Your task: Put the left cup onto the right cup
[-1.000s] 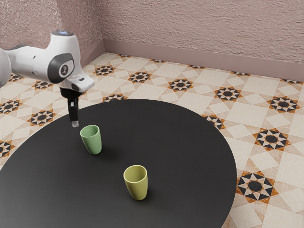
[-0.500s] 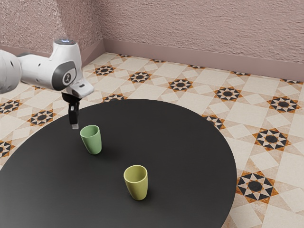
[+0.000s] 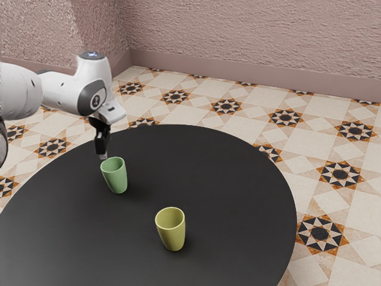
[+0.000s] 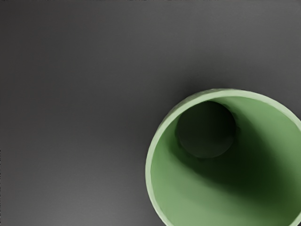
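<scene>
Two cups stand upright on the round black table [image 3: 232,185]. The green cup [image 3: 114,175] is toward the exterior view's left. The yellow-green cup [image 3: 170,229] is nearer the front and to its right. My gripper [image 3: 103,155] hangs point-down just above and slightly behind the green cup's left rim, not touching it, and I see it edge-on. In the wrist view the green cup [image 4: 263,188] lies close below my hand, its mouth open toward the camera and its dark bottom visible, off to one side of centre.
The black tabletop [image 4: 70,117] stretches away from the cups on all sides. Its curved edge [image 3: 292,220] drops off toward the exterior view's right. Patterned floor tiles and a pink wall lie beyond.
My hand has moved toward the exterior view's right and a little down, from left of the green cup to just above its rim. Neither cup has moved.
</scene>
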Controlling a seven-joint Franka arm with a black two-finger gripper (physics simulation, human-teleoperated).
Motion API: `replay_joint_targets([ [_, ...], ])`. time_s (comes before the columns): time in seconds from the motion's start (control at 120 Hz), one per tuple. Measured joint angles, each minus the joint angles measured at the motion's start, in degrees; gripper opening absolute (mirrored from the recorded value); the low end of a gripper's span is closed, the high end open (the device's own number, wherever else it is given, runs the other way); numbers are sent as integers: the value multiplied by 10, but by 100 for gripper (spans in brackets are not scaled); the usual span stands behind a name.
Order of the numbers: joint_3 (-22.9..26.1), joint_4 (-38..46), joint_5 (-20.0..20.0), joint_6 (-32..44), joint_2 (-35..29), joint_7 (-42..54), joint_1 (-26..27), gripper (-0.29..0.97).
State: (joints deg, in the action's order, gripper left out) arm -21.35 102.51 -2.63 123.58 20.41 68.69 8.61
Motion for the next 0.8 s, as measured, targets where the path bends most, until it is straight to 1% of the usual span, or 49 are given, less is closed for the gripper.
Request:
replay_joint_targets([
  [0.317, 1, -8, 16, 13, 33, 18, 4, 68],
  [0.55, 3, -9, 27, 20, 45, 26, 11, 67],
  [0.633, 3, -8, 31, 21, 47, 28, 12, 59],
  [0.8, 3, -8, 34, 23, 51, 31, 12, 26],
])
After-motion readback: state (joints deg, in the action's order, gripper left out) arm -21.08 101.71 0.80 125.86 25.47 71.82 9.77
